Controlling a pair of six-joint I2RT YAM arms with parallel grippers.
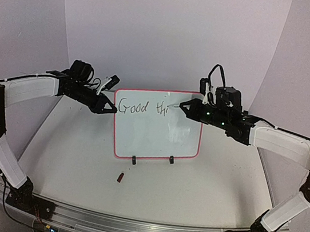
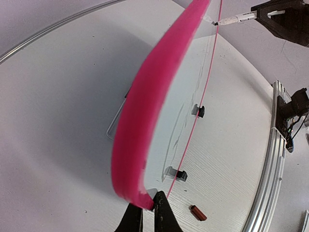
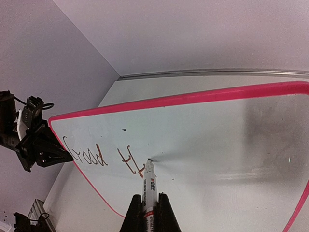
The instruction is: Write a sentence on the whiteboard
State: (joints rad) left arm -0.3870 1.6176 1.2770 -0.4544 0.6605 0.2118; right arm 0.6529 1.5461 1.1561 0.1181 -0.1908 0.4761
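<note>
The whiteboard, white with a pink-red frame, stands upright mid-table on two black clip feet. On its top line the sentence reads "Good th" in red-brown marker. My left gripper is shut on the board's left frame edge, with its fingertips pinching the pink rim. My right gripper is shut on a white marker. The marker's tip touches the board just right of the "th".
A small dark red marker cap lies on the table in front of the board. The aluminium rail carrying both arm bases runs along the near edge. Curved white backdrop walls close in behind and at the sides.
</note>
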